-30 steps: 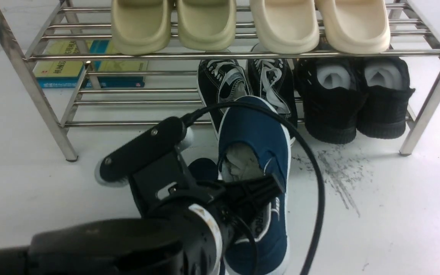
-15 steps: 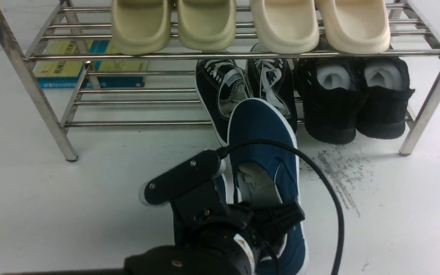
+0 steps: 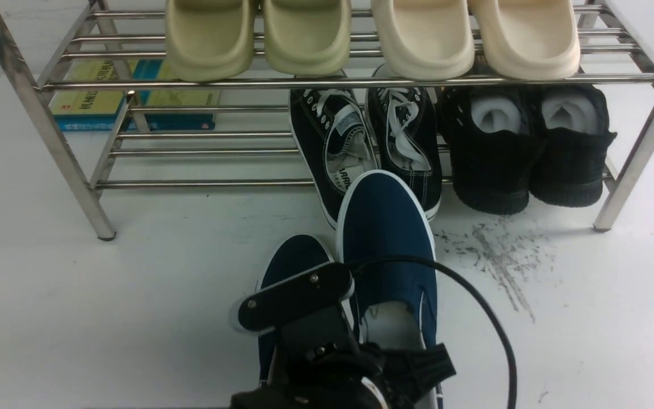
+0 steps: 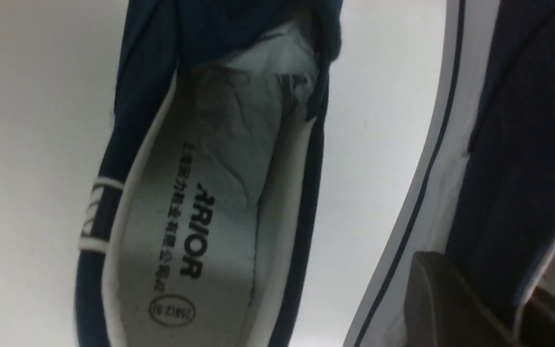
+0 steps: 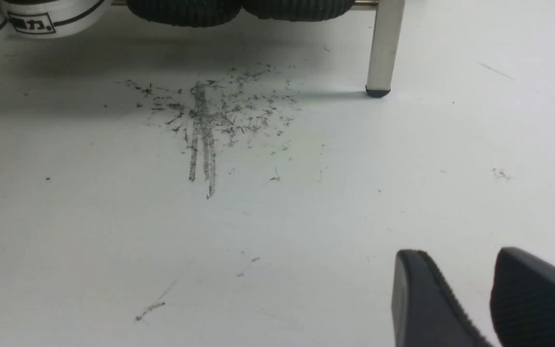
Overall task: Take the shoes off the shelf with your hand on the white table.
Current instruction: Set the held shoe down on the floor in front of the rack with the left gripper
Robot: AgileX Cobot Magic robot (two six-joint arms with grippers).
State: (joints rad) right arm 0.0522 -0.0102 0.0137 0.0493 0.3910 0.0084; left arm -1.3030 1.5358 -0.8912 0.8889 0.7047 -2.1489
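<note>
Two navy shoes are side by side, the left one on the white table and the right one held above it, off the steel shelf. The right shoe points its toe at the shelf; the left shoe sits slightly nearer. My left gripper is low at the near edge, shut on the right shoe's side wall. In the left wrist view that wall runs between the left gripper's two fingers, and the other shoe's white insole shows beside it. My right gripper hovers open over bare table, holding nothing.
Black lace-up sneakers and black fuzzy shoes fill the right half of the shelf's lower tier. Beige slides sit on top, a book lies behind. Grey scuff streaks mark the table near the shelf's right leg.
My left gripper drew back toward the near edge with the right navy shoe, bringing it down beside the other one. The black lace-up sneaker behind it is now less covered.
</note>
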